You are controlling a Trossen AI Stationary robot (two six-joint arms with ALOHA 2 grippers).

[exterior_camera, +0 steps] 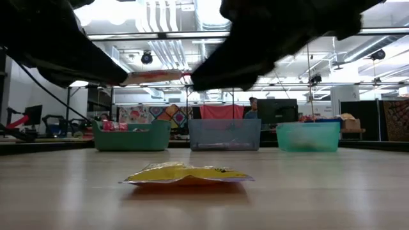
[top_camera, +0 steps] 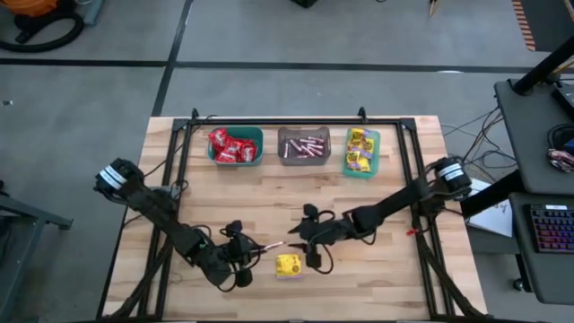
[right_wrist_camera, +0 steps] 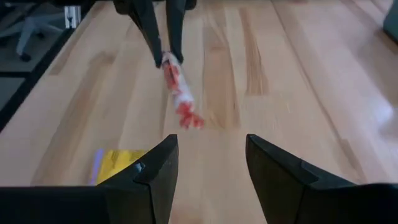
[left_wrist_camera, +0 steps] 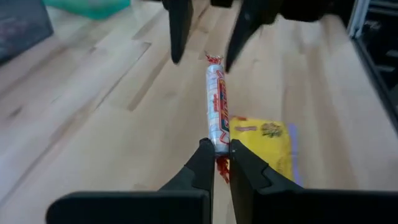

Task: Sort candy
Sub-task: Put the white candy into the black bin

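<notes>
Near the wooden surface's (top_camera: pixel 377 287) front edge, the left claw (left_wrist_camera: pixel 216 151) pinches one end of a thin pinkish wrapped candy stick (left_wrist_camera: pixel 216 115), lifted above a flat yellow candy packet (top_camera: pixel 288 265). The right claw (right_wrist_camera: pixel 208 163) gapes empty, facing the stick.

Three bins (top_camera: pixel 303 146), one loose yellow packet (top_camera: pixel 288 266), one pinkish stick (left_wrist_camera: pixel 217 109), and two arms (top_camera: pixel 161 215) on the counter (top_camera: pixel 269 197)

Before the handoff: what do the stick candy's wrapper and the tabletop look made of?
Stick candy, held in the left end effector: likely thin plastic film, glossy, with a twisted, crinkled end. Table: wood, looks like butcher block, with visible grain, joined strips and a satin sheen.
</notes>
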